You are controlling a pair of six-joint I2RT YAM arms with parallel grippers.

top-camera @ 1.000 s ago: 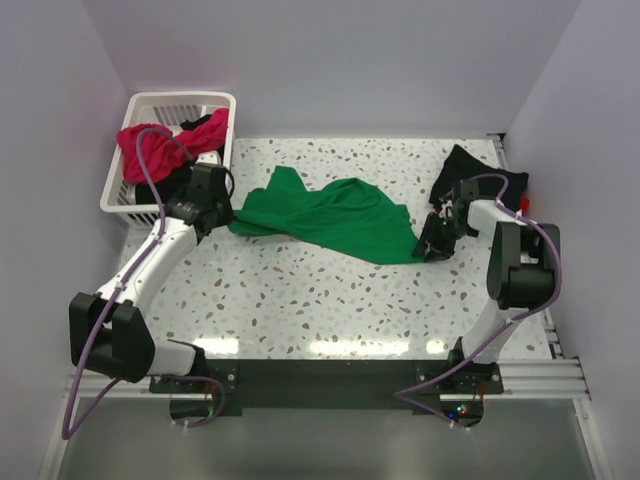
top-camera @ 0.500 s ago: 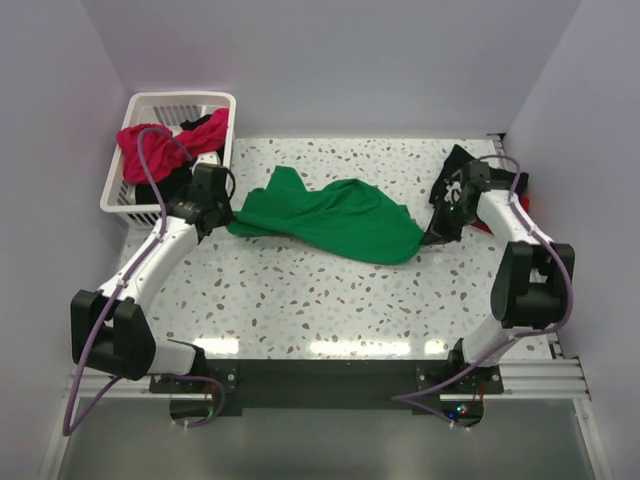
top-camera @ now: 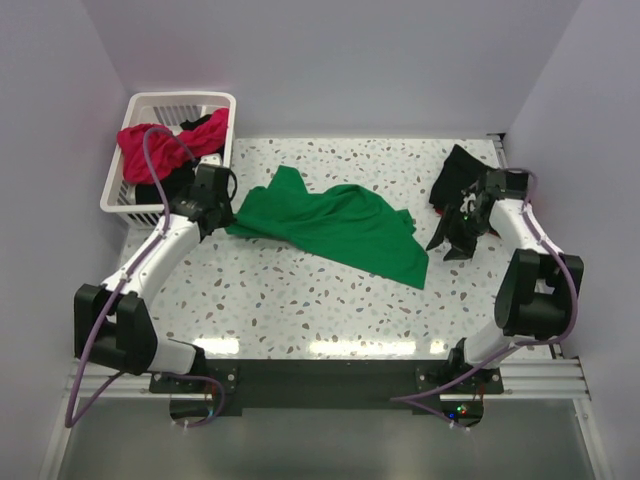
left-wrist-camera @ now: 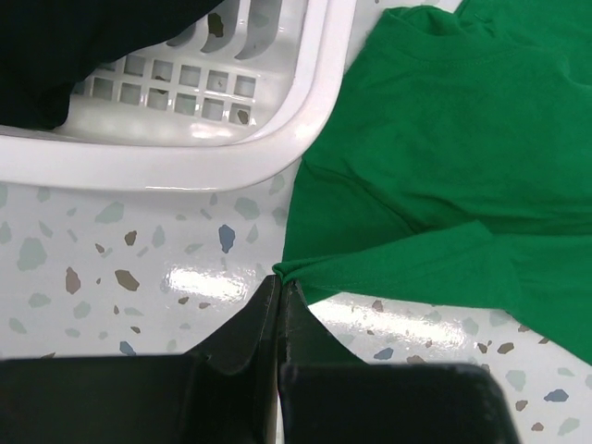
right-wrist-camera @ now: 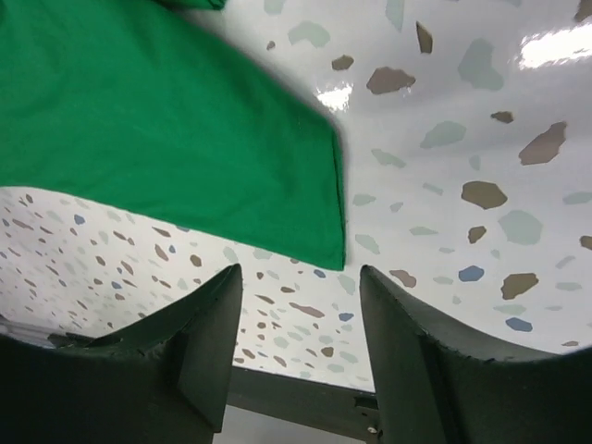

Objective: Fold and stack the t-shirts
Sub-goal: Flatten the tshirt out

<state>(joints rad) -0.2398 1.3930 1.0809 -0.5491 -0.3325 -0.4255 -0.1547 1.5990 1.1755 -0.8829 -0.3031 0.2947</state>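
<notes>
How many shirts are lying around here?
5 I can tell apart: green shirt spread on the table, black shirt at its far right with a red one under it, pink-red shirt and second black shirt in the basket. More may be buried there.

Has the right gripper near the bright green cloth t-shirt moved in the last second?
Yes. The right gripper has shifted right, toward the right edge of the speckled table, and stands open, clear of the bright green cloth t-shirt.
</notes>
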